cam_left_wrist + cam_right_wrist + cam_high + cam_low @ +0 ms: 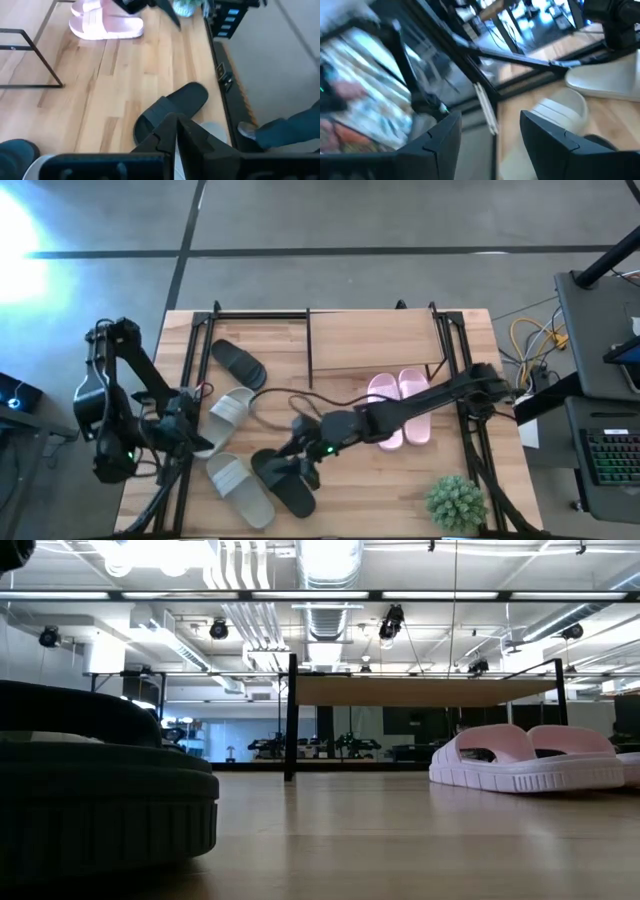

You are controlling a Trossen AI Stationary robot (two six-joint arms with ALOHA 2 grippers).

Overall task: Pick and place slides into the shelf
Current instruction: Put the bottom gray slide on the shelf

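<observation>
Nearby, pink slides [398, 408] chunky, ridged soles; right gripper [297, 463] jaws spread over black slide [283, 482]; left gripper [196, 432] jaws pressed together.

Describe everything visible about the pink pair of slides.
The pink slides lie side by side on the table, soles down, just in front of the shelf. Each has a broad strap, an open toe and a thick ribbed sole, as the low view shows; the material looks like soft rubber. The right arm crosses above them in the high view; whether it touches them cannot be told.
</observation>
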